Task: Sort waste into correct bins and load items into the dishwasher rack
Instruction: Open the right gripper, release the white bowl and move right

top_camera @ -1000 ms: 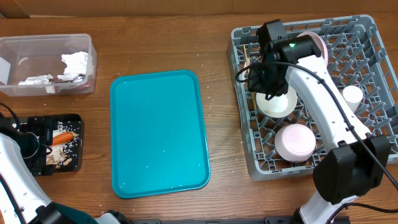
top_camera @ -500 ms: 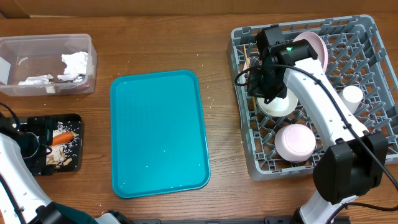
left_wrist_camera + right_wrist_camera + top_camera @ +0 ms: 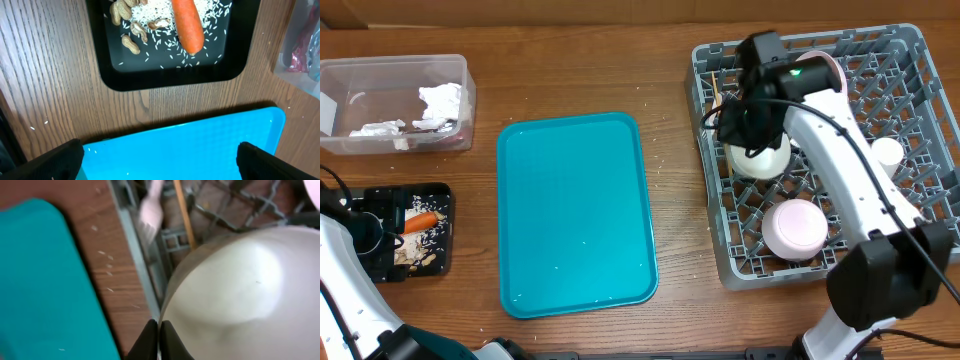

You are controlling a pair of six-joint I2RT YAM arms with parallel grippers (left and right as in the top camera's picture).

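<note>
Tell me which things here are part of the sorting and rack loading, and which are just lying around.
Job: clear tub, napkins, black tray, carrot, rice, peanuts, dishwasher rack, white bowl, pink bowl, pink plate, cup, fork, wooden stick.
Lying about: teal tray, crumbs on the table.

Light: bright, even, from above
Shadows: soft
Blur: white bowl (image 3: 235,290) fuzzy up close
Shine: faint on teal tray (image 3: 190,145)

Robot test bench, not a real kitchen. Bare wood-grain table (image 3: 580,70), and my right arm (image 3: 830,150) reaches over a grey dishwasher rack (image 3: 910,80) parked straight on it. Teal tray (image 3: 575,215), clear tub (image 3: 370,100) and black tray (image 3: 150,75) are laid out like sorting stations.
</note>
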